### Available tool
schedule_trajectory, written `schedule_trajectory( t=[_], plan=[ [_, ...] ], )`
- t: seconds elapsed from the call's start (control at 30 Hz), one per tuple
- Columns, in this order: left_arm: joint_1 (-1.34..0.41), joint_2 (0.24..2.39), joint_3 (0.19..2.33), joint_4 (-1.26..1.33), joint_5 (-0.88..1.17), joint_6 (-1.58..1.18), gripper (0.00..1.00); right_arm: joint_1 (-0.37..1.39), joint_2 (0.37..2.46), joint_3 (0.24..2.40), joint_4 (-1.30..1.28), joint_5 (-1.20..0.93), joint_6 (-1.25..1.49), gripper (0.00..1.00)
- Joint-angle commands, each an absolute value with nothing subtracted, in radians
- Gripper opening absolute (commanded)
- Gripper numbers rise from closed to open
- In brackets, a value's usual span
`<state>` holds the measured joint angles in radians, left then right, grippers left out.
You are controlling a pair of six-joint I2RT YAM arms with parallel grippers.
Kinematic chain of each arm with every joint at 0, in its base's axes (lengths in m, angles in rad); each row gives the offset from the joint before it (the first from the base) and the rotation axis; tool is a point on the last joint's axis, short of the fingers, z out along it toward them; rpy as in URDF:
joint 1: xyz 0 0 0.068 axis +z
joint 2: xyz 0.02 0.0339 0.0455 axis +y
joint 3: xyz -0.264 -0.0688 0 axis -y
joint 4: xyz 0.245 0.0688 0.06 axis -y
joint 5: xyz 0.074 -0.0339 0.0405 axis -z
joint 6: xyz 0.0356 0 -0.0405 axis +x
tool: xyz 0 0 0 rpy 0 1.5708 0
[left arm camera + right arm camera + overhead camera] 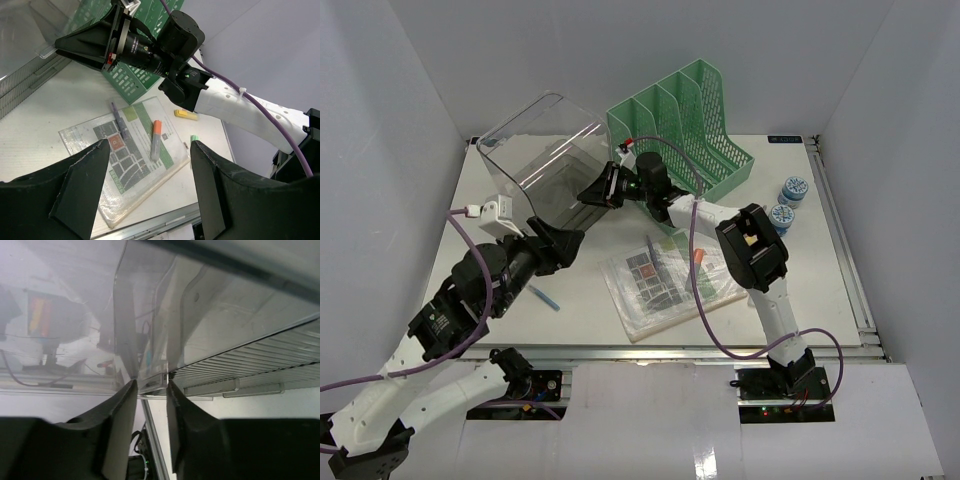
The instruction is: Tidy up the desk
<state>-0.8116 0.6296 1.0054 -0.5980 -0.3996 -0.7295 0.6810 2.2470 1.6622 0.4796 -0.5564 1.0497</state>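
White table [800, 275] is boxed in by white walls [380, 150]; bin [545, 150] is about to be pinched at the rim by right gripper [150, 385], left gripper [150, 145] is held open.

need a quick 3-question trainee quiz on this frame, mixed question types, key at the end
1. True or false: the left hand holds something.
2. Which thing is the right hand closing on? A green rack; B clear bin; C marker.
3. How many blue-capped bottles stand on the desk?
Key: 1 false, it is open and empty; 2 B, at its rim; 3 two.
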Motion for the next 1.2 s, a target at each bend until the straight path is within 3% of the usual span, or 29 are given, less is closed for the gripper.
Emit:
schedule_trajectory(
  t=[0.0, 0.23, 0.37, 0.53, 0.9, 1.17],
  plan=[
    [-0.808, 0.61, 0.987, -0.581, -0.403, -0.76, 0.76, 0.652, 2.26, 1.707, 0.556, -0.527, 1.101, 0.33],
    [-0.808, 0.595, 0.956, -0.559, -0.4, -0.779, 0.76, 0.647, 2.248, 1.694, 0.576, -0.533, 1.121, 0.14],
    [-0.808, 0.581, 0.928, -0.553, -0.402, -0.796, 0.77, 0.639, 2.238, 1.675, 0.596, -0.546, 1.131, 0.09],
    [-0.808, 0.546, 0.866, -0.521, -0.418, -0.808, 0.78, 0.616, 2.196, 1.62, 0.632, -0.562, 1.154, 0.08],
    [-0.808, 0.463, 0.679, -0.365, -0.543, -0.751, 0.91, 0.592, 2.035, 1.458, 0.711, -0.578, 1.2, 0.08],
    [-0.808, 0.507, 0.658, -0.292, -0.61, -0.719, 0.93, 0.589, 1.971, 1.389, 0.72, -0.579, 1.205, 0.08]
  ],
)
